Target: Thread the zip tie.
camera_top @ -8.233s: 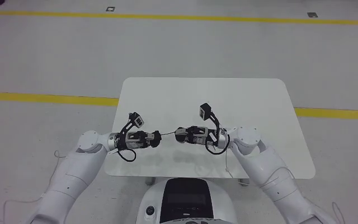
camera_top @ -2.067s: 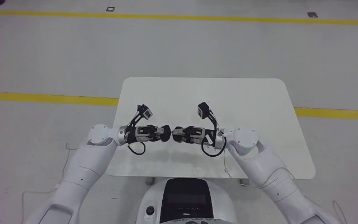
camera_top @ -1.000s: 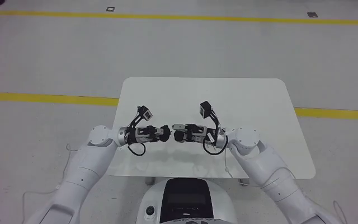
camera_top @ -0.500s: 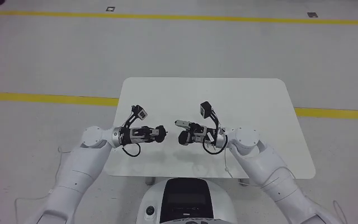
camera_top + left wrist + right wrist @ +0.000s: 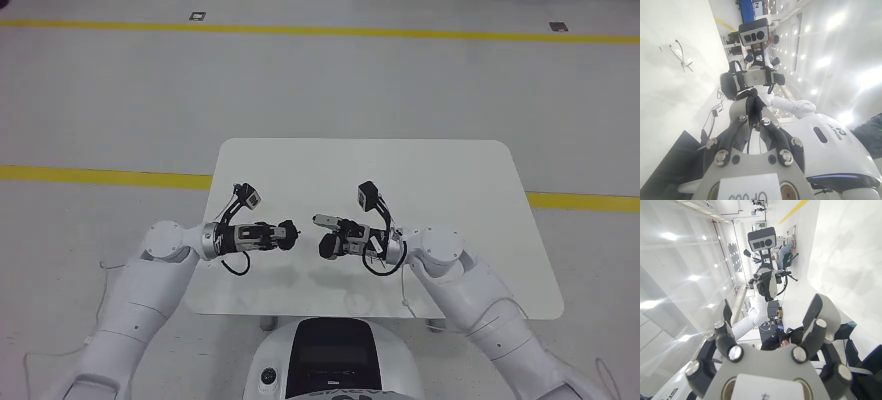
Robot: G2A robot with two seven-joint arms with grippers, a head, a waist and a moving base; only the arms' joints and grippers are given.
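Over the table (image 5: 450, 180), near its front edge, the left gripper (image 5: 287, 231) pinches the dark zip tie (image 5: 755, 99). The right gripper (image 5: 322, 235) faces it, fingers spread, a little apart.

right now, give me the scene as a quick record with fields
left gripper: fingers shut on a black zip tie, held above the table
right gripper: fingers open, nothing in them, facing the left gripper across a small gap
spare zip ties: lying crossed on the table
threading: cannot tell
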